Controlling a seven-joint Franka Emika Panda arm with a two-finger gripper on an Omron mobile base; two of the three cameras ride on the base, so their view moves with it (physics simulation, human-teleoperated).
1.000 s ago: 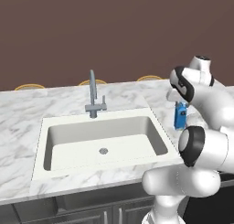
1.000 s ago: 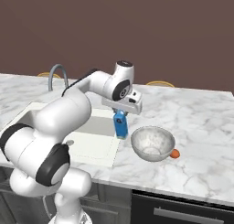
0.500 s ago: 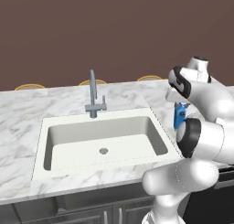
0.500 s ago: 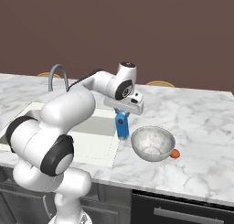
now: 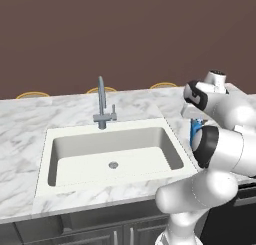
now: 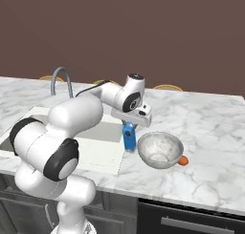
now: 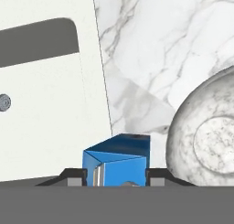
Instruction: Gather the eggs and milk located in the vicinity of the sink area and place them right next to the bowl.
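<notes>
My gripper is shut on the top of the milk, a small blue carton held upright just left of the bowl. In the hand view the milk sits between my fingertips, with the grey marbled bowl close on its right and the off-white sink on its left. In the left base view only a blue sliver of the milk shows behind my arm, right of the sink. An egg is in view beside the bowl.
A small orange egg lies against the bowl's right side. The grey faucet stands behind the basin. Marble counter stretches to the right of the bowl. Tan chair backs show beyond the counter's far edge.
The milk has sunk a little and edged right, closer to the bowl, still in my gripper. My elbow has swung slightly.
</notes>
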